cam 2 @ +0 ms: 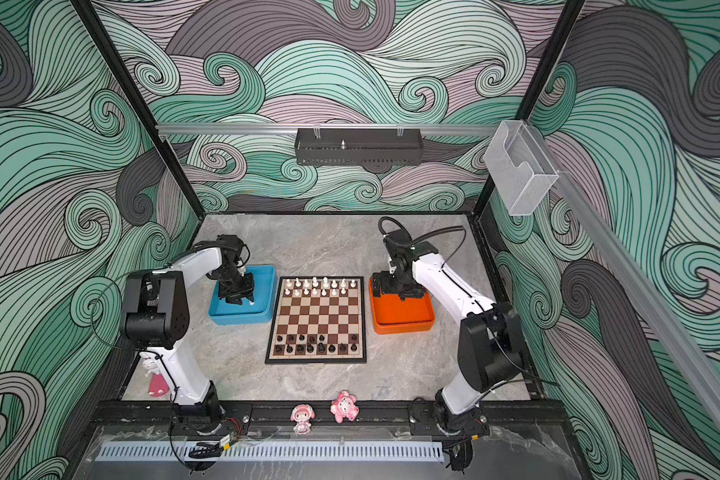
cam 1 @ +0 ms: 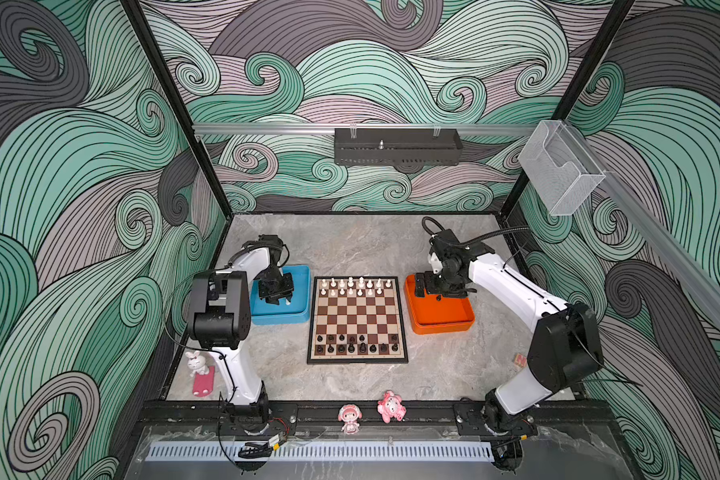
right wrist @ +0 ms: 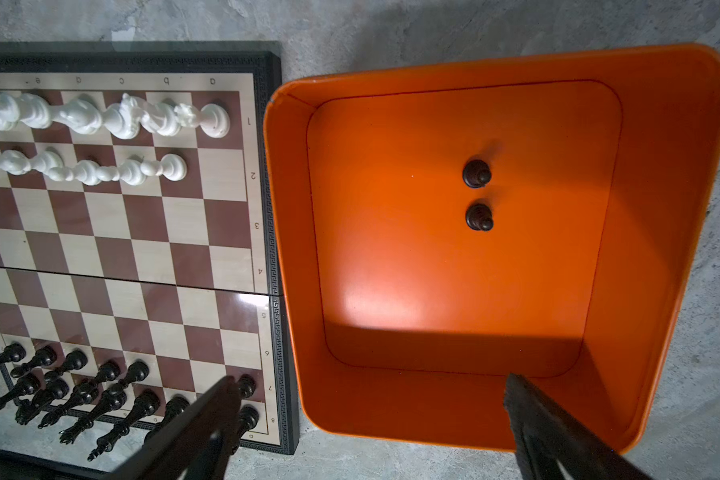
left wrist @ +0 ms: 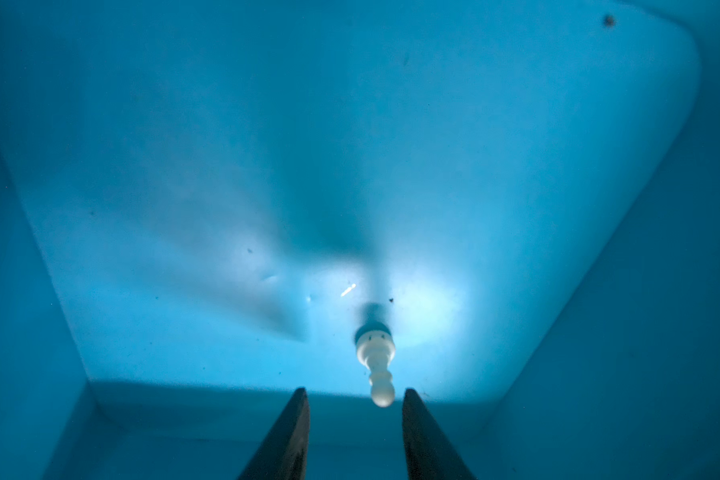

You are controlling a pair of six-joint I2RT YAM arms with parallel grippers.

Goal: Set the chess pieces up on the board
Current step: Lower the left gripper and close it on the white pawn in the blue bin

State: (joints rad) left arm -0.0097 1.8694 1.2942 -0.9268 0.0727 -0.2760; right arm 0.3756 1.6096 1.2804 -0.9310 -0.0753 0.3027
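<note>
So we saw left gripper (left wrist: 355,392), fingers (left wrist: 292,436) narrow, just above a white pawn (left wrist: 376,357) in the blue tray (left wrist: 225,166); right gripper (right wrist: 373,380) wide over two black pawns (right wrist: 476,173) in the orange tray (right wrist: 433,291); board (cam 1: 357,320) sat between.

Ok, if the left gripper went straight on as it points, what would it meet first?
Probably the white pawn, just ahead of the left gripper; behind it, the blue tray floor.

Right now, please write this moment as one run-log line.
left jaws: part-open above white pawn in blue tray | right jaws: open over orange tray, two black pawns inside
</note>
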